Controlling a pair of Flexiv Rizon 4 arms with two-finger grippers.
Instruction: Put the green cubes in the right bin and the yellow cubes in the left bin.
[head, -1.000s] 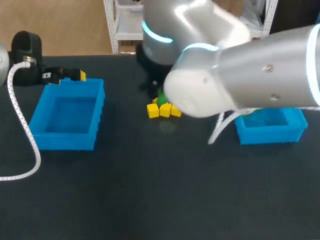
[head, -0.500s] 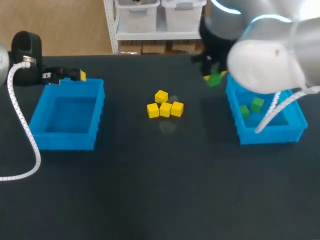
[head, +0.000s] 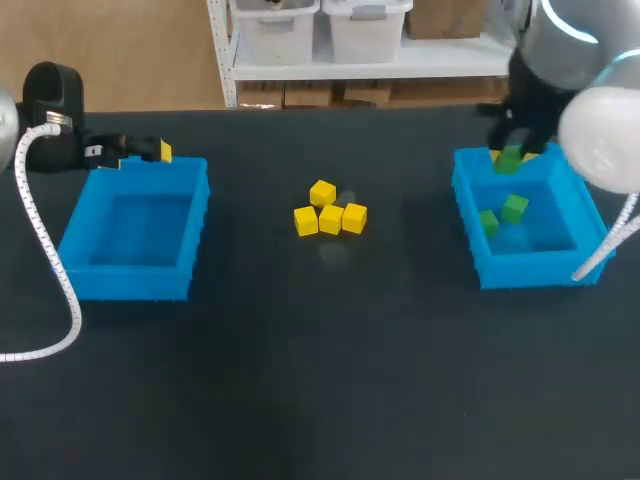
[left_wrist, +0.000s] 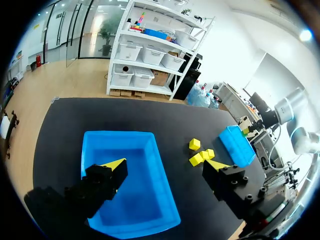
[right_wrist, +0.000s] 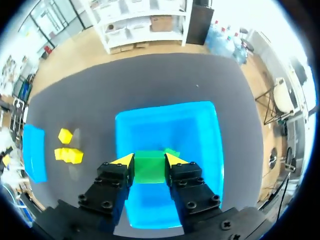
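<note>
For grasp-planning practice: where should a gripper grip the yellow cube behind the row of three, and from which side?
Take the back yellow cube from above, by the faces pointing along the row: they look free, while the row of three crowds its near side.

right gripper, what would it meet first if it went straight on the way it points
The right gripper, shut on a green cube, points down into the right bin. Probably the bin's floor first, or a loose green cube just past the held one; depth is unclear.
</note>
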